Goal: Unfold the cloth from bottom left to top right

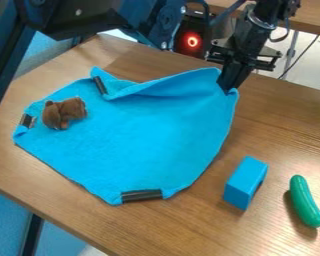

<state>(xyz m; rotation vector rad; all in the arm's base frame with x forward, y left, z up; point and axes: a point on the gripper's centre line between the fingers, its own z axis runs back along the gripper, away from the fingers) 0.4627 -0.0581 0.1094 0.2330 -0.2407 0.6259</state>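
Note:
The black gripper [229, 88] hangs at the upper right of the blue cloth, with its fingertips shut on the cloth's upper right corner. The blue cloth [146, 137] lies spread over the wooden table, its top edge raised in a fold that runs toward the gripper. Black clips or strips sit at its left, upper left and bottom edges.
A brown plush toy [64, 113] rests on the cloth's left part. To the right of the cloth stand a blue block [245, 183] and a green cucumber [305, 201] on the table [189, 225]. Dark equipment with a red light [192, 41] is behind the table.

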